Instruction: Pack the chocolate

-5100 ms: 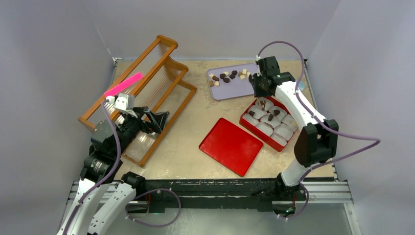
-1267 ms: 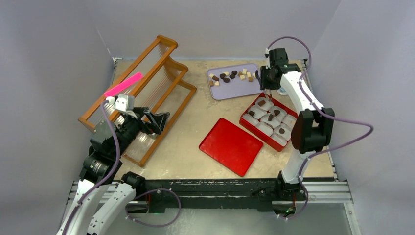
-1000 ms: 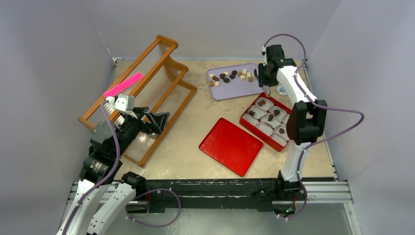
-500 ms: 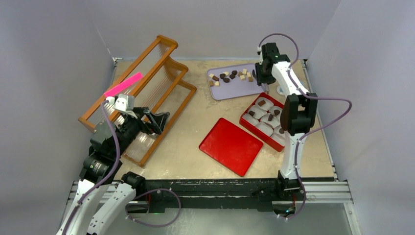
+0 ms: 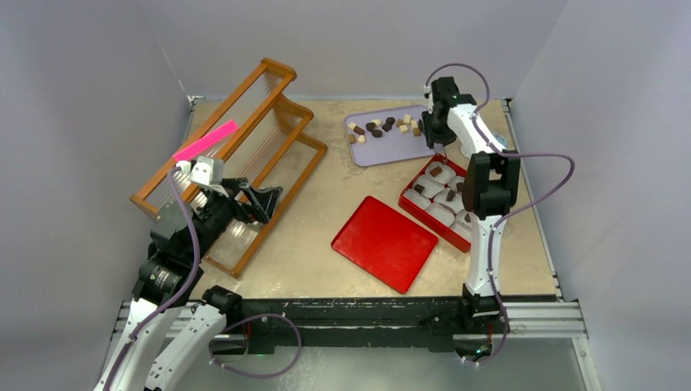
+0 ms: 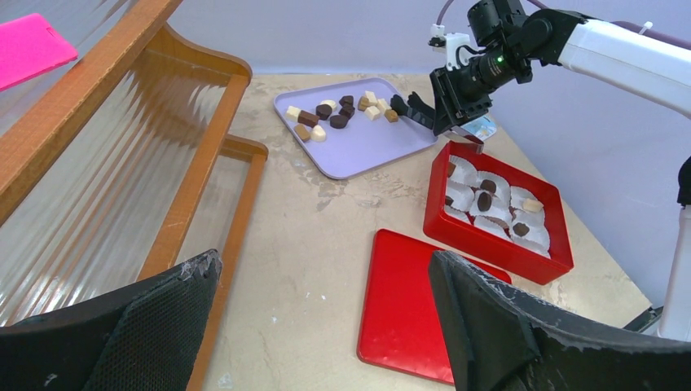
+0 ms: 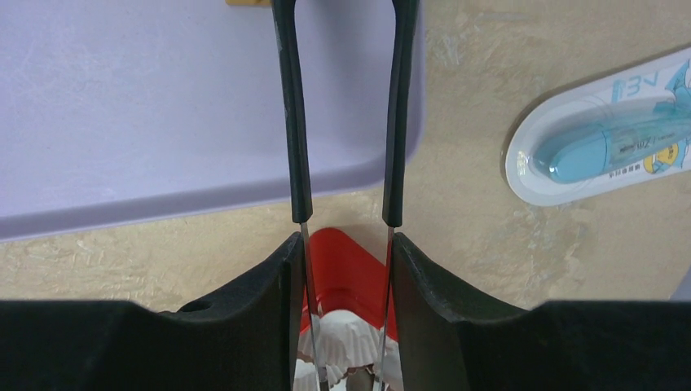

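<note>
**Right arm reaches over candy tray as box sits part-filled**

The right pincer (image 5: 425,130) hangs over the near right corner of a lavender tray (image 5: 391,147) just beyond the far corner of the open red box (image 6: 489,248). Its fingers hold a pair of thin tongs, part-way open, whose tips run out of the wrist view. Most of the chocolate (image 5: 383,126), dark, mid-brown and cream pieces, lies loose on that tray, the nearest tan piece close to the pincer. A few more pieces (image 6: 485,199) sit in white paper cups (image 6: 464,171) inside the box. The flat red lid (image 5: 385,243) lies on the desk (image 5: 326,269) just left of the box. A blue item in clear packaging (image 7: 603,147) rests beside the box's far right side. Well to the left of the box, the left pincer (image 6: 324,261) is spread wide and empty, over a wooden rack (image 5: 244,122) carrying a pink strip (image 5: 205,140).
</note>
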Robot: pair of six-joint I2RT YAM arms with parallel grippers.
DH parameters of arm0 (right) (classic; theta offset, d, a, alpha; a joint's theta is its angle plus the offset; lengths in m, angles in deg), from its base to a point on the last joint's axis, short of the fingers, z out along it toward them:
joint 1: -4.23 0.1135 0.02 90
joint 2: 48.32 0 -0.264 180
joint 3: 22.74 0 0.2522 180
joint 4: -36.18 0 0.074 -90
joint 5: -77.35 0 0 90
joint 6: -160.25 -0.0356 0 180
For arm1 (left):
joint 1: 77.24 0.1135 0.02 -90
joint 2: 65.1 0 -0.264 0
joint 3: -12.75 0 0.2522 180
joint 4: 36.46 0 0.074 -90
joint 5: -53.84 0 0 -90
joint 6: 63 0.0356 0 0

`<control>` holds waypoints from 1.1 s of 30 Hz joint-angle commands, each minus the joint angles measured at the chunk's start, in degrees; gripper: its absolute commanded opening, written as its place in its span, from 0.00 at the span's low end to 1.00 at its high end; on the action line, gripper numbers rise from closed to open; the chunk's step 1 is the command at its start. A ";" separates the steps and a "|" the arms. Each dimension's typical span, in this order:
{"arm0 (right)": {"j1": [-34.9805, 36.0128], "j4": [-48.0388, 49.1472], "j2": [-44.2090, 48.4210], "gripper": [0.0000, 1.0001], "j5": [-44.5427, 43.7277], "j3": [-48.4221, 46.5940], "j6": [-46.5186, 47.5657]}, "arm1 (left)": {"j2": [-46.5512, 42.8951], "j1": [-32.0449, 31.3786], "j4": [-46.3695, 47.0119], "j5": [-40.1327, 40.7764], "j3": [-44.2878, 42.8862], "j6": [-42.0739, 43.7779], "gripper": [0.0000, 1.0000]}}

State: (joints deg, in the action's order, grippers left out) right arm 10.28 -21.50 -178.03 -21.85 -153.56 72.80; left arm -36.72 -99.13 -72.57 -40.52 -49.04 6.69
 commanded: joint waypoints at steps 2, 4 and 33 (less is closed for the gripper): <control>0.13 -0.11 -1.55 0.43 1.63 -5.33 1.85 | -0.06 -0.26 0.46 0.58 -0.30 1.07 0.97; 0.16 -0.27 -2.41 0.41 1.57 -6.31 1.91 | -0.03 -0.23 0.44 0.68 -0.30 1.07 0.98; 0.36 2.07 12.99 0.25 -0.39 2.81 -0.72 | -0.07 -0.26 0.47 0.33 -0.24 0.98 0.98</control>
State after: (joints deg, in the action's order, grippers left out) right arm 10.28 -20.49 -172.35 -22.13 -153.25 73.39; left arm -36.72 -99.13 -72.57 -40.36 -49.04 6.69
